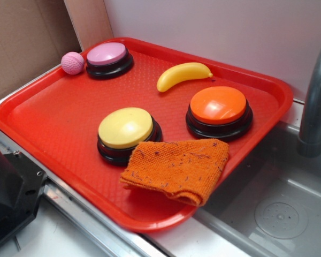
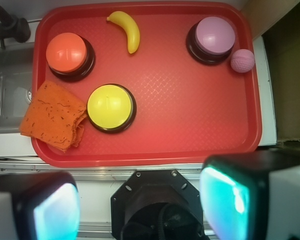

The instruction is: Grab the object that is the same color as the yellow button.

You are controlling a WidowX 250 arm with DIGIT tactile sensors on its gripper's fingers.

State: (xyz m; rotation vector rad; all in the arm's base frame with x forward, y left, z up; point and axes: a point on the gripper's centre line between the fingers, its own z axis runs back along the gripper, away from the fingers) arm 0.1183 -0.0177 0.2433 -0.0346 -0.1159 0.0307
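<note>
Yellow is the matching colour here: the small glossy yellow plastic toy banana (image 1: 183, 75) lies flat on the red plastic tray (image 1: 53, 115), toward the tray's far side in the exterior view, in the bare stretch between the pink-topped round button (image 1: 108, 58) on the left and the orange-topped round button (image 1: 219, 110) on the right, touching neither. The large pale-yellow domed button on a black base (image 1: 126, 131) sits nearer, with a folded orange woven cloth (image 1: 181, 168) against its right side and overhanging the tray's near rim; a small pink dimpled ball (image 1: 72, 62) rests at the far left corner. In the wrist view the tool (image 2: 140, 205) hangs high above and off the near edge of the tray, its two fingers (image 2: 235, 200) spread wide apart and holding nothing. To do this well, I judge the tool should travel over the yellow button without dipping, centre above the banana's thick middle, turn so the fingers straddle the curve across its width, then descend straight and close gently, since glossy plastic may slip.
</note>
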